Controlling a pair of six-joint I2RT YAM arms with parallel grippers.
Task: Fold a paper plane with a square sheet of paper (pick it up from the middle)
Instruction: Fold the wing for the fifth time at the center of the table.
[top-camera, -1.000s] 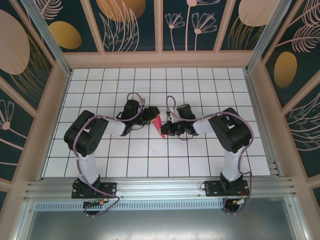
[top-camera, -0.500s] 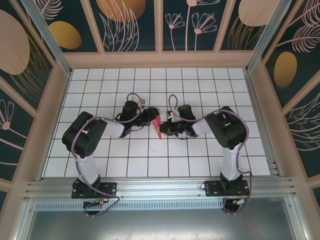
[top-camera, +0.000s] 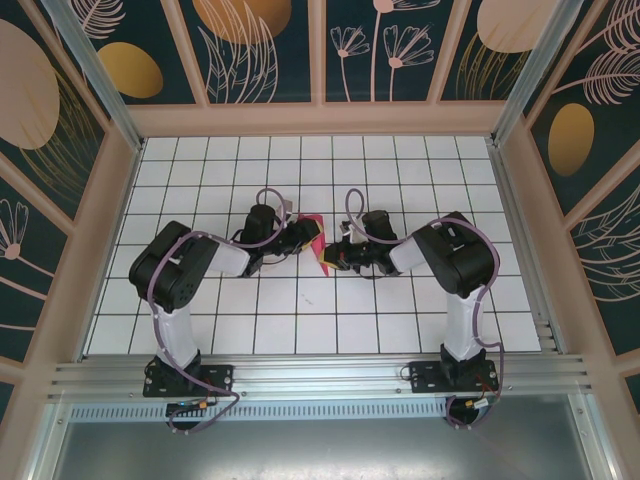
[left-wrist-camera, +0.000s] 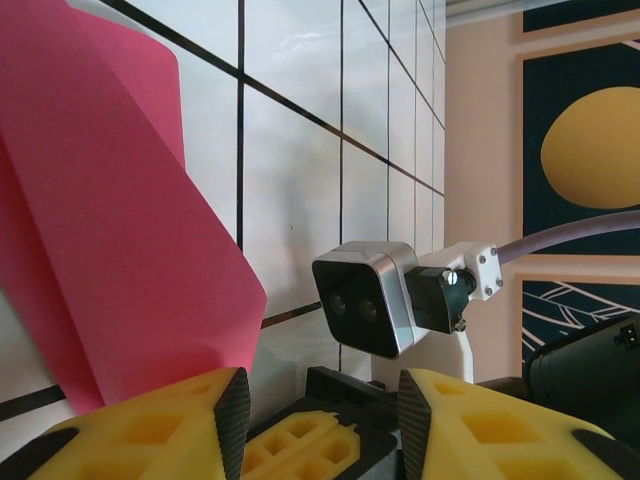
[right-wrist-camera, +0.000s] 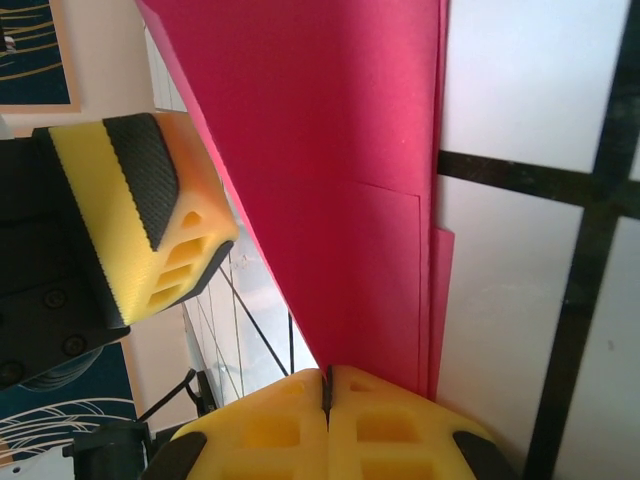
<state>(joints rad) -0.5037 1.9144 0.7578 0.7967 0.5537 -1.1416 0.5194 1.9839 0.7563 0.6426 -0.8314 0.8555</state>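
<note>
Pink paper (right-wrist-camera: 330, 180): one plain magenta sheet, folded in layers. The right tool (right-wrist-camera: 327, 375) pinches its edge. The left tool (left-wrist-camera: 320, 390) gapes beside it.

Top camera looks down; close wrist cameras share the paper (right-wrist-camera: 330, 180).

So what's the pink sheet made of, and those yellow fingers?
The pink sheet looks like thin matte paper: it keeps sharp creases and curls. The yellow fingers are probably plastic, with moulded hollow cells. Their black pads look rubbery, finely textured.

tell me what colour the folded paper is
The paper is plain magenta-pink, clearest in the right wrist view.
</note>
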